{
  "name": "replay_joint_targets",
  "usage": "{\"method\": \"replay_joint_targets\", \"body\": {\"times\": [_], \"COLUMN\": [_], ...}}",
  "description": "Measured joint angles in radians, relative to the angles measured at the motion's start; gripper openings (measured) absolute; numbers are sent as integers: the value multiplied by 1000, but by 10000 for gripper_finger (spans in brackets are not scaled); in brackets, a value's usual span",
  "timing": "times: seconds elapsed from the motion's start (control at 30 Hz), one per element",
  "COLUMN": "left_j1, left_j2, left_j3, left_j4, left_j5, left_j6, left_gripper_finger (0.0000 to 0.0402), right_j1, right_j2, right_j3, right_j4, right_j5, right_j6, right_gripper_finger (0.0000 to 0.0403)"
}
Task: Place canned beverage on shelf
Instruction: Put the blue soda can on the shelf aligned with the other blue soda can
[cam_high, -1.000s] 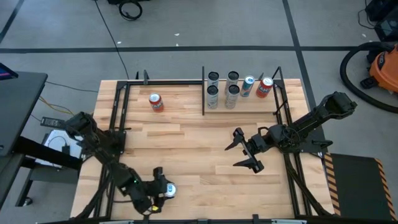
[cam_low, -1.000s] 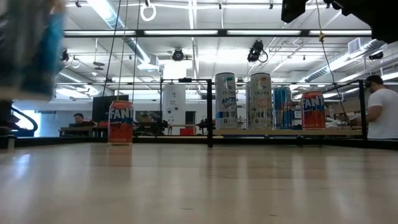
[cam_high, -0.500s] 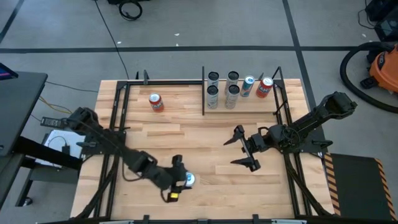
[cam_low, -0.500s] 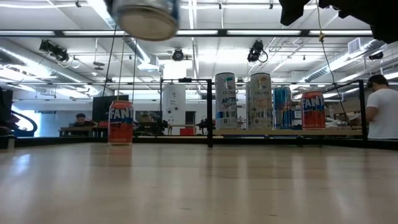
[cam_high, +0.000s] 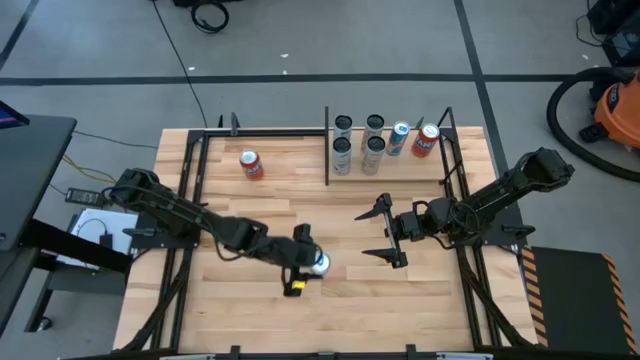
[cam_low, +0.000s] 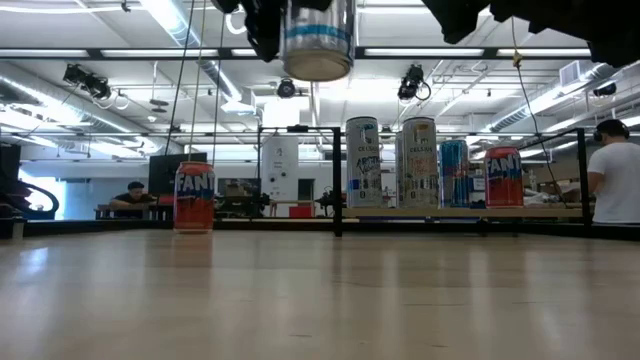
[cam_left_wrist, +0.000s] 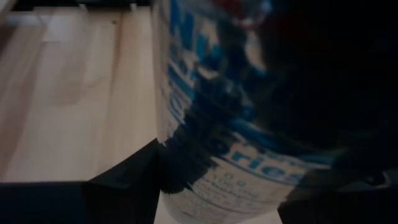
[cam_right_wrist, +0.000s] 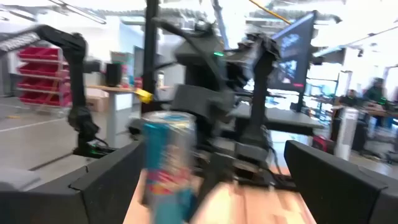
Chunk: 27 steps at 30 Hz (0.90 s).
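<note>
A cylindrical blue-and-white printed metal can (cam_high: 317, 264) is held clear of the planked wooden desk (cam_high: 330, 310) near its middle, gripped in the jaws of the left gripper (cam_high: 303, 262); the left arm is stretched low across the desk from its left edge. Facing the can, the right gripper (cam_high: 385, 231) is held level, its jaws spread wide and empty; the right arm is bent in from the desk's right edge. Farther back, an orange can (cam_high: 250, 164) stands alone on the desk. At the far right, the shelf (cam_high: 395, 170), a pale plain wood panel framed in thin black rods, carries four tall pale cans (cam_high: 358, 142), a blue can (cam_high: 399, 139) and a second orange can (cam_high: 427, 140), all upright.
</note>
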Motion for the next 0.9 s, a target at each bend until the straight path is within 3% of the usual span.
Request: {"method": "replay_joint_targets", "body": {"times": [0.33,0.63,0.9], "left_j1": [119,195,238], "left_j2": [0,0,0], "left_j3": [0,0,0], "left_j4": [0,-14,-30], "left_j5": [97,145,175], "left_j6": [39,82,88], "left_gripper_finger": [243,243,243], "right_j1": [-18,-65,-82], "right_j2": [0,1,0], "right_j3": [71,377,606], "right_j4": [-57,-677,-1032], "right_j5": [25,51,50], "right_j6": [0,36,86], "right_gripper_finger": [394,394,394]}}
